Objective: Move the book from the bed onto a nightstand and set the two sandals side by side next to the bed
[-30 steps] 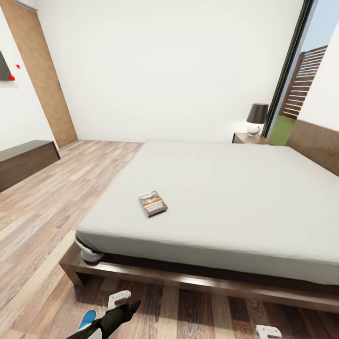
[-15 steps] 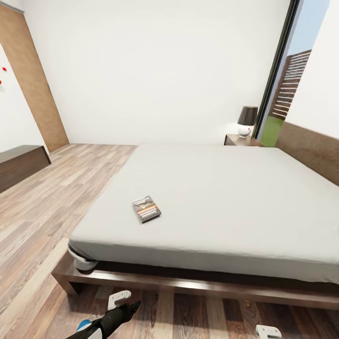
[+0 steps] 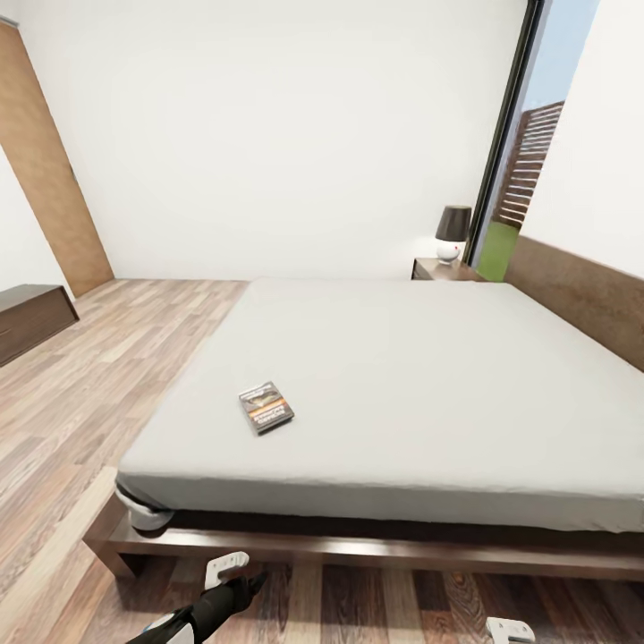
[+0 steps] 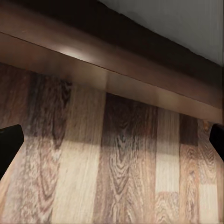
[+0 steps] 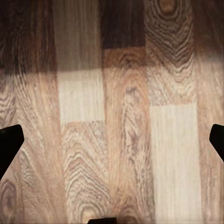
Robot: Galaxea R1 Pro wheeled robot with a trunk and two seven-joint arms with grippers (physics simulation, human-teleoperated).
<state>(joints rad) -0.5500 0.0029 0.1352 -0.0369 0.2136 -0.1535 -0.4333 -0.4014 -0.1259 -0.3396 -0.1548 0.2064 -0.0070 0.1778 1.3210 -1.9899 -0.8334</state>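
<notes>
Bedroom, one: white walls, wood-plank floor [image 3: 134, 358], tall dark-framed glass door [image 3: 501, 161] at the far right. Bed [image 3: 402, 376], one: very large, pale grey mattress on a dark wooden frame, brown headboard along the right wall. Nightstand [image 3: 436, 268], one: small dark cabinet at the far corner of the bed, lamp [image 3: 452, 233] standing on it; nothing else is seen on its top. Book [image 3: 266, 407], one: dark cover with orange band, lying flat on the mattress near the foot-end left corner; not yet moved, so this step is judged outstanding. Sandals: placement beside the bed is judged not yet done. Left gripper [image 4: 112, 140]: fingers spread wide, nothing held, low over the floor just before the bed frame, the book up on the mattress beyond it. Right gripper [image 5: 112, 140]: likewise spread and empty, over bare planks.
</notes>
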